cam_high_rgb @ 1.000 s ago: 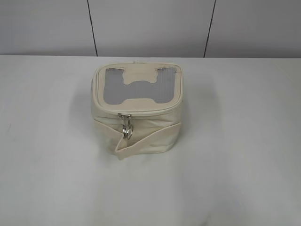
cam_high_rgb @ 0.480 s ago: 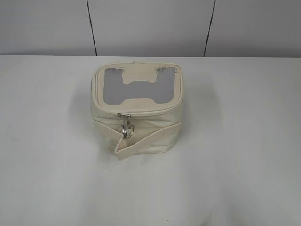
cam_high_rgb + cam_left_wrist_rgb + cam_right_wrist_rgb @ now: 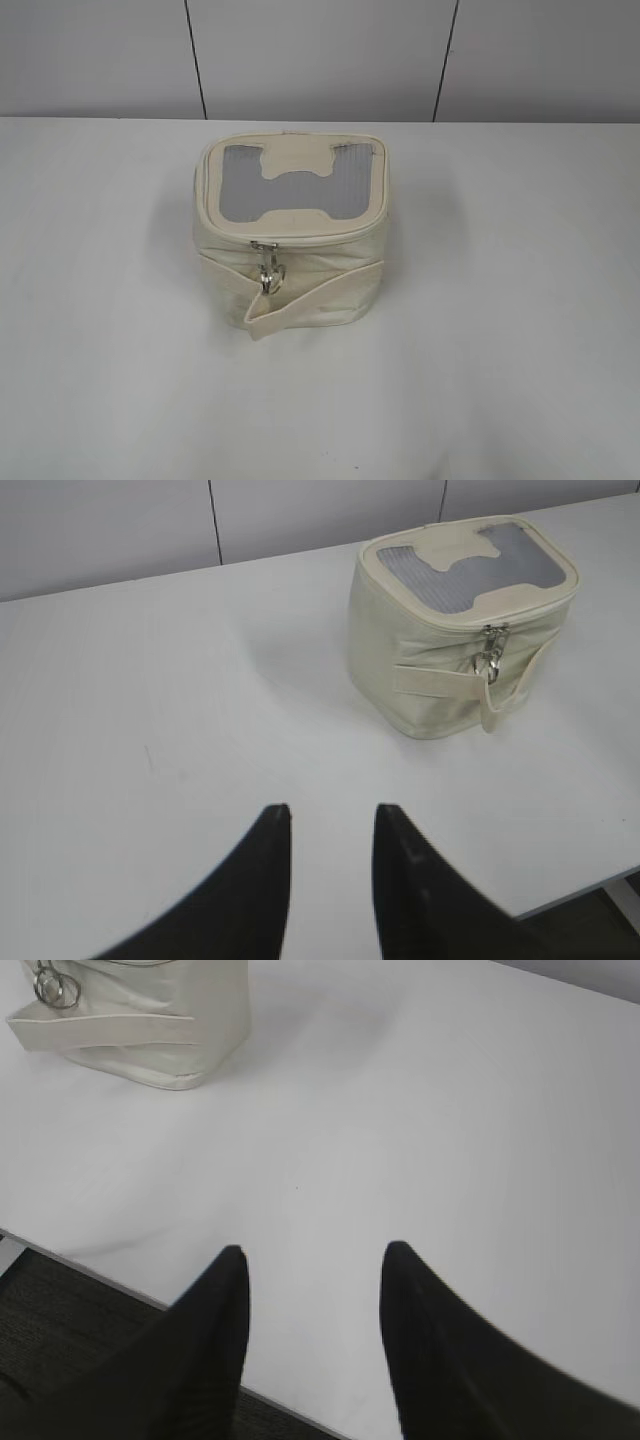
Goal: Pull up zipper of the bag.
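A cream box-shaped bag [image 3: 290, 235] with a grey mesh window on its lid stands on the white table [image 3: 500, 300]. Its metal zipper pull with rings [image 3: 267, 272] hangs on the front side above a cream strap. The bag also shows in the left wrist view [image 3: 455, 630] with the pull [image 3: 490, 660], and partly at the top left of the right wrist view [image 3: 140, 1020]. My left gripper [image 3: 330, 815] is open and empty, well short of the bag. My right gripper [image 3: 315, 1255] is open and empty near the table's front edge. Neither gripper shows in the exterior view.
A grey panelled wall [image 3: 320, 60] runs behind the table. The table's front edge [image 3: 90, 1270] and dark floor show under my right gripper.
The ring pull has swung slightly on the bag's front. Nothing else has moved.
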